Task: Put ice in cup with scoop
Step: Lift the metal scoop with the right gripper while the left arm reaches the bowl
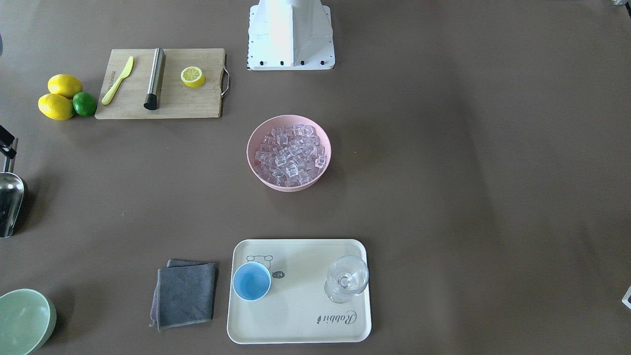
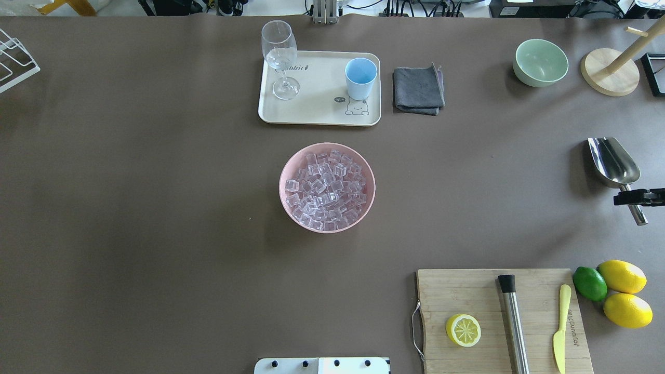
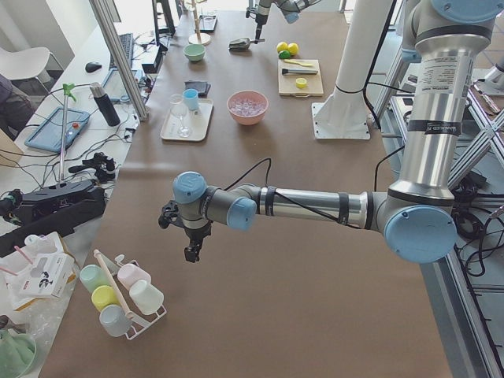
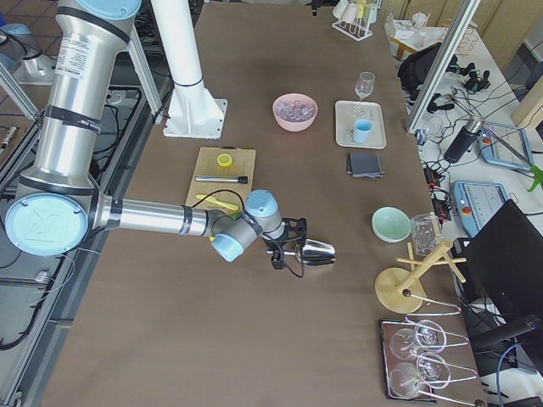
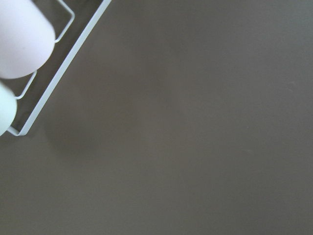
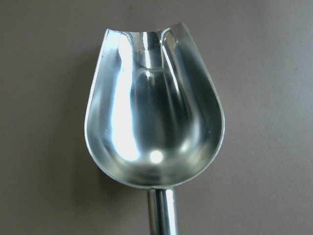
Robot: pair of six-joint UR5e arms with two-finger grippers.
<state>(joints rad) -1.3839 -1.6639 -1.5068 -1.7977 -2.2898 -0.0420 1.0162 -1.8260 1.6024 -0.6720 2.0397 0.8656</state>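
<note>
Right gripper, at the right edge of the overhead view, is closing on the handle of the scoop. Ice fills the pink bowl at centre. The cup stands on the tray, upper centre. Left gripper: open or closed cannot be told.

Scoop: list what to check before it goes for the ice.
1. Scoop handle clamped in right gripper: not yet.
2. Its trough empty: ok.
3. Ice heaped in pink bowl, mid-table: ok.
4. Cup upright and empty on tray: ok.
5. Left gripper far from the bowl, at the table's end: ok.
6. Left gripper open or shut: cannot tell.
</note>
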